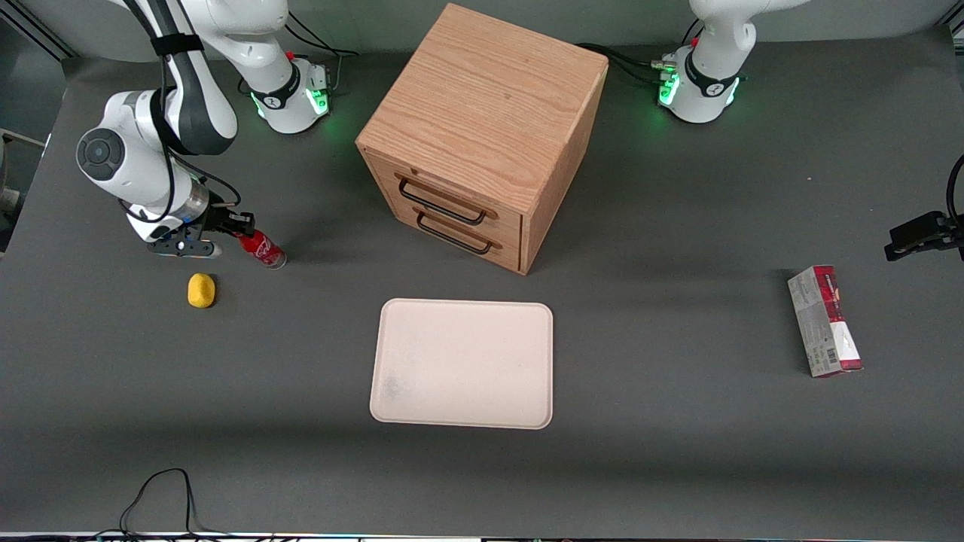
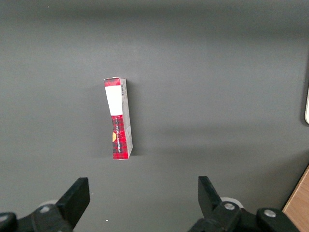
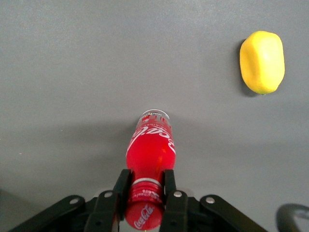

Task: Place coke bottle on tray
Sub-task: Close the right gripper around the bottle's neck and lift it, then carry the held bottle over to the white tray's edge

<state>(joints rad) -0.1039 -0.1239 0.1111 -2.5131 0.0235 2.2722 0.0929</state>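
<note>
The coke bottle (image 1: 260, 248) is a small red bottle with a red cap and a clear base. It sits upright at the working arm's end of the table. My right gripper (image 1: 235, 224) is shut on its cap and neck. The right wrist view shows the bottle (image 3: 150, 150) with both fingers (image 3: 121, 186) pressed against its cap. I cannot tell whether its base rests on the table. The cream-beige tray (image 1: 462, 364) lies flat in front of the wooden drawer cabinet (image 1: 482, 128), nearer the front camera, and is bare.
A yellow lemon (image 1: 201, 290) lies beside the bottle, nearer the front camera; it also shows in the right wrist view (image 3: 262, 62). A red-and-grey carton box (image 1: 825, 320) lies toward the parked arm's end, seen too in the left wrist view (image 2: 119, 118).
</note>
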